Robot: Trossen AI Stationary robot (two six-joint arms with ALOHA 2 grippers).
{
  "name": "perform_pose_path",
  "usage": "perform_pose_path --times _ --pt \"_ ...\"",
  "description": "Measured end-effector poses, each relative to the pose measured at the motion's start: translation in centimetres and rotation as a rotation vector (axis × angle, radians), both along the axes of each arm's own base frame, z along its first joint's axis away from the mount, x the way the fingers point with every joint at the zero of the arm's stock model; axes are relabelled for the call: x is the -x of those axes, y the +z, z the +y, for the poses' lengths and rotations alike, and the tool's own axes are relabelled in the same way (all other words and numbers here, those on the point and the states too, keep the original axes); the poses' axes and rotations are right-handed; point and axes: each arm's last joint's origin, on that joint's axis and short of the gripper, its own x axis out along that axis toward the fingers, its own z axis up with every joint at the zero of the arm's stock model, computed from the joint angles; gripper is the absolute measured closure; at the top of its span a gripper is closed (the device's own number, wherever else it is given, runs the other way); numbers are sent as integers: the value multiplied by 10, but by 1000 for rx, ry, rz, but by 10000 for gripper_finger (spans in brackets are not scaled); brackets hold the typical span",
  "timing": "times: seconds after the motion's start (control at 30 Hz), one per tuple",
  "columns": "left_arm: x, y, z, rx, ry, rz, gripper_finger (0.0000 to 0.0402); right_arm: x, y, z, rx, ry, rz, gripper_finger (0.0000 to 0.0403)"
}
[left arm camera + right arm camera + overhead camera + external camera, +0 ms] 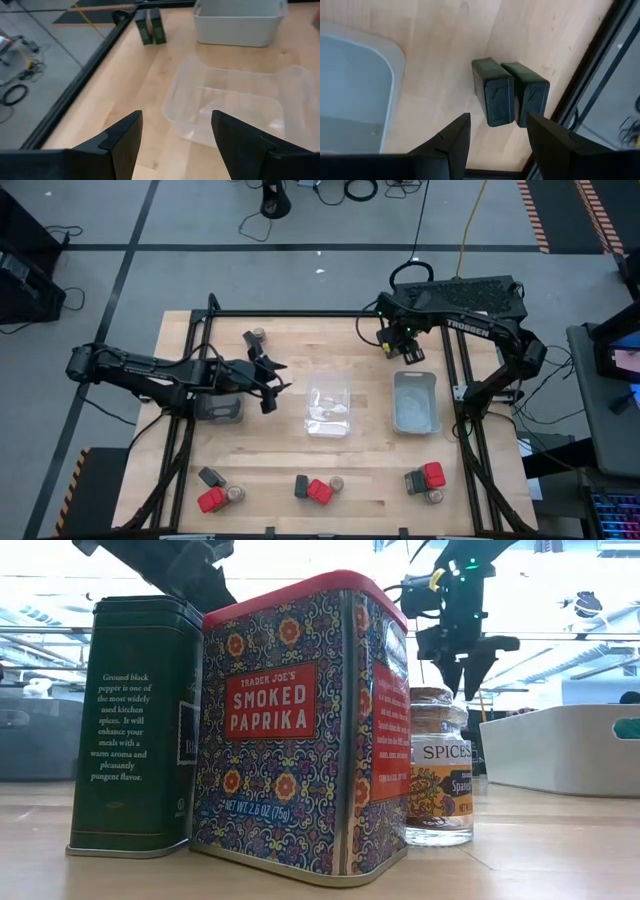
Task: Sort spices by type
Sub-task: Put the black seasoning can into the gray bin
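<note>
The right pincer [495,145] hangs spread and empty directly over two black boxes [509,92] standing side by side, nearly touching, near the table's [260,460] far edge beside the grey tray [416,402]; the pair lies just ahead of the fingertips, long sides running parallel to each other, so this arm looks far better placed for them than the left. The left pincer [175,135], also wide open and holding nothing, hovers beside the clear tray [235,110]. Only the high view shows all the remaining spices: three mixed clusters along the near edge, plus a lone jar [258,335] at the far edge; the low view reads one cluster's labels closely
</note>
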Motion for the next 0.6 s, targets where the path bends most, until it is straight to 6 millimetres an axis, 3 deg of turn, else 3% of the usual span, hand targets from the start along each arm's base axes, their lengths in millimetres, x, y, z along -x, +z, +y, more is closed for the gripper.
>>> perform_pose_path --times 0.3,0.6 --pt "2 -8 0 28 -3 18 160 -3 -1 -3 49 -17 -19 218" --pt "2 -8 0 29 -3 16 160 -9 -15 -7 21 27 39 153"
